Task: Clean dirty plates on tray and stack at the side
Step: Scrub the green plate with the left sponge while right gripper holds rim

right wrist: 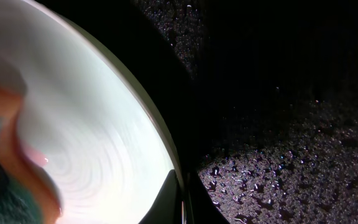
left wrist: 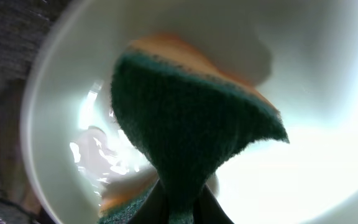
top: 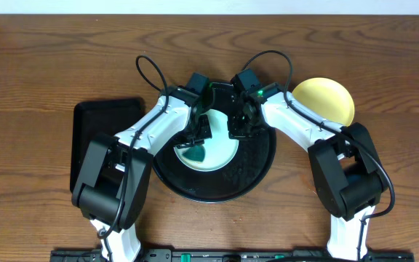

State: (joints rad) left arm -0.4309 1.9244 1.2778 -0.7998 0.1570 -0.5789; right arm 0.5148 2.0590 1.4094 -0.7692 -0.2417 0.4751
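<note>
My left gripper (left wrist: 180, 208) clenches a green-and-orange scouring sponge (left wrist: 191, 130) on the pale mint round plastic plate (right wrist: 98, 118); my right gripper (right wrist: 182, 199) pinches its rim

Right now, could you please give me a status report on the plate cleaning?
Left gripper shut on sponge, on mint plate. Right gripper clamps that plate's rim, on round tray. Yellow plate off tray, right side. Nothing blocking.

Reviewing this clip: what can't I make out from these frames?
Left wrist: the sponge covers the middle of the mint plate; glare blanks the right side, so any streak there is hidden.
Right wrist: the right gripper is cut off by the bottom edge; its grip on the rim is unclear.
Overhead: the left arm hides part of the rectangular tray.
</note>
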